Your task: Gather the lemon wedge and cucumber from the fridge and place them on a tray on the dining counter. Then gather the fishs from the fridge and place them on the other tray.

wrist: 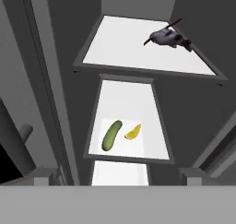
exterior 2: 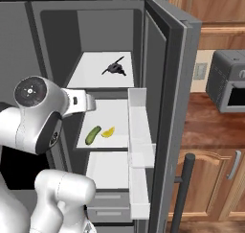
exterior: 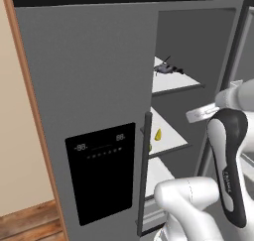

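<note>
The fridge stands open in front of me. On its middle shelf [exterior 2: 115, 113] a green cucumber [exterior 2: 93, 135] [wrist: 112, 135] lies beside a yellow lemon wedge [exterior 2: 108, 132] [wrist: 133, 132] [exterior: 158, 135]. A dark grey fish [exterior 2: 115, 68] [wrist: 168, 38] [exterior: 166, 68] rests on the shelf above. My gripper [wrist: 119, 176] [exterior 2: 90, 102] hovers open and holds nothing. It sits at the fridge's opening, above and short of the cucumber. The trays and the dining counter are out of view.
The open right fridge door [exterior 2: 167, 83] with its white bins [exterior 2: 139, 131] stands to the right of the shelves. The left door [exterior: 89, 86] is shut and carries a black dispenser panel [exterior: 101, 170] and a dark handle [exterior: 145, 170]. A grey oven [exterior 2: 229, 86] sits on the wooden counter further right.
</note>
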Available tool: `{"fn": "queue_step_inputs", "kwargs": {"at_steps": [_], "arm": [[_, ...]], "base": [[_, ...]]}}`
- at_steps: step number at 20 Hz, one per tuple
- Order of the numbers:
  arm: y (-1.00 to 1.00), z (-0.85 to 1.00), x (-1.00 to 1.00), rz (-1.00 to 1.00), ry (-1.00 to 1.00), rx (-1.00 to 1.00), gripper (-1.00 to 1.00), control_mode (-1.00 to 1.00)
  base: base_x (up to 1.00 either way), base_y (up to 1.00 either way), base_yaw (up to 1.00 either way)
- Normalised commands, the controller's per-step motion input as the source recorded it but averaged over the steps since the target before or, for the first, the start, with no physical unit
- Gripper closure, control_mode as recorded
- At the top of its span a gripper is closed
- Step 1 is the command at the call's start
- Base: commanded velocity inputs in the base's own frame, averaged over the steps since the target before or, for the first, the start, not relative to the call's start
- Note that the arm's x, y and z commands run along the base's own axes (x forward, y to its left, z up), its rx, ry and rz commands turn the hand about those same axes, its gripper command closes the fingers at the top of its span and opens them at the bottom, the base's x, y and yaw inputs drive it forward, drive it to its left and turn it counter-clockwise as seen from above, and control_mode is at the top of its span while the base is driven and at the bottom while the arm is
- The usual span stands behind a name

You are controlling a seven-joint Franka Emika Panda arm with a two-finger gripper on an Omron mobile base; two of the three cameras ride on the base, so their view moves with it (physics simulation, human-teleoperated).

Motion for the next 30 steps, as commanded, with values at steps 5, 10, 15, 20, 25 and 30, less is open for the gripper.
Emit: {"fn": "queue_step_inputs", "kwargs": {"at_steps": [5,10,15,20,25,30], "arm": [[-0.1,0.23,0.38,0.0,0.01,0.01,-1.0,-1.0],[0.0,0.02,0.58,0.03,0.0,0.01,-1.0,-1.0],[0.0,0.0,0.74,0.09,0.0,0.0,-1.0,-1.0],[-0.01,0.09,0.67,0.05,0.03,0.01,-1.0,-1.0],[0.0,0.07,0.65,0.01,0.08,0.0,-1.0,-1.0],[0.0,0.04,0.61,0.0,0.09,0.0,-1.0,-1.0]], "base": [[0.0,0.0,0.0],[0.0,0.0,0.0],[0.0,0.0,0.0],[0.0,0.0,0.0],[0.0,0.0,0.0],[0.0,0.0,0.0]]}}
